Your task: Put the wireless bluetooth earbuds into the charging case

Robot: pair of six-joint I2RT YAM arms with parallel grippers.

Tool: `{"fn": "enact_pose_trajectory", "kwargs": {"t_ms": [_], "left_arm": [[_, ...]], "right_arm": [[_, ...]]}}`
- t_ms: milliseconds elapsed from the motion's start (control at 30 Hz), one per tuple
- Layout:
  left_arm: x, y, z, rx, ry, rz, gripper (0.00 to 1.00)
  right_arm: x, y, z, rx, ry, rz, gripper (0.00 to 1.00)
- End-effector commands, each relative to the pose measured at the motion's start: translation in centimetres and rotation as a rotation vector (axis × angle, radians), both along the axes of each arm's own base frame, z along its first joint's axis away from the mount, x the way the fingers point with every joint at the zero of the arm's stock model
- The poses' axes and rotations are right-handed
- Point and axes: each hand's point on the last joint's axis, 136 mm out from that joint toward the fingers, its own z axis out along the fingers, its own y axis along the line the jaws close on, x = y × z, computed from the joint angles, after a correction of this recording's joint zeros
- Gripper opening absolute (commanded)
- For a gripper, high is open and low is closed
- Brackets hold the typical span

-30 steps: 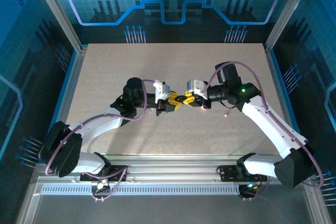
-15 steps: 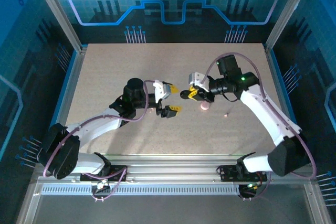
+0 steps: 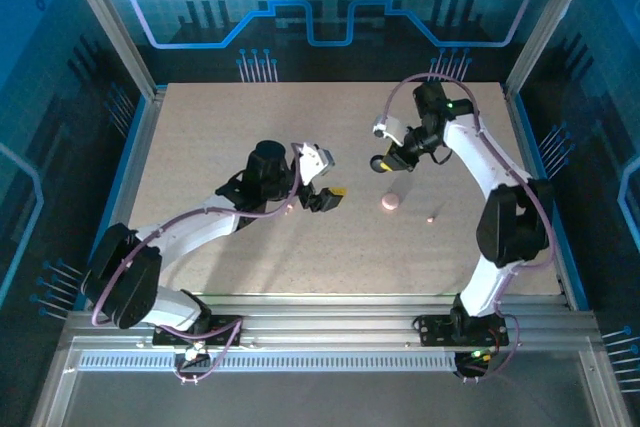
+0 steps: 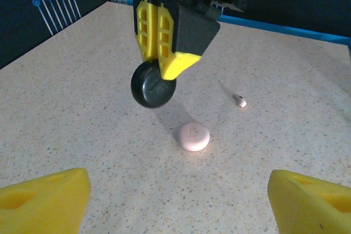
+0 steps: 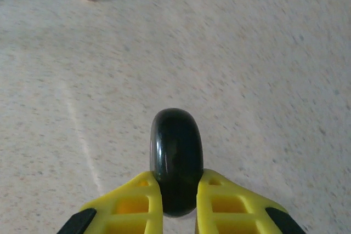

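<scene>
My right hand [image 5: 176, 190] is clamped on a black round disc [image 4: 153, 87], part of its rim hidden between my fingers. My left hand [image 3: 325, 179] stands wide open, its yellow tips cut off at the frame corners. The pink charging case [image 4: 192, 136] lies on the surface [image 4: 82, 119], apart from both hands, with an earbud [image 4: 240, 102] near it, too small to make out.
</scene>
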Motion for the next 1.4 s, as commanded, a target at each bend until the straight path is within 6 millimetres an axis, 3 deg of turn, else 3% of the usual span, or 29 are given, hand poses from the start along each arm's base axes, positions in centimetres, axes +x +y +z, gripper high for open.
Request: {"fn": "enact_pose_trajectory", "kwargs": {"t_ms": [0,233,533,800,1100,1133,1367], "left_arm": [[0.8,-0.1,-0.5,0.045,0.001,0.021,0.85],[2.1,-0.2,-1.3,0.073,0.023,0.054,0.85],[2.9,-0.5,-2.0,0.096,0.046,0.065,0.85],[3.3,-0.9,-2.1,0.089,0.068,0.064,0.85],[3.4,-1.1,-2.0,0.085,0.082,0.056,0.85],[3.5,-1.1,-2.1,0.087,0.081,0.061,0.85],[3.6,-1.1,-2.0,0.085,0.081,0.063,0.85]], "right_arm": [[0.8,-2.4,-1.8,-0.065,0.118,-0.099,0.14],[3.5,-6.2,-5.9,-0.152,0.220,-0.213,0.14],[4.9,-10.8,-9.2,-0.223,0.306,-0.305,0.14],[4.8,-11.7,-9.7,-0.186,0.378,-0.303,0.15],[5.0,-12.1,-9.7,-0.160,0.429,-0.298,0.23],[4.8,-12.1,-10.7,-0.159,0.461,-0.292,0.23],[4.8,-12.6,-11.6,-0.165,0.489,-0.298,0.25]]}}
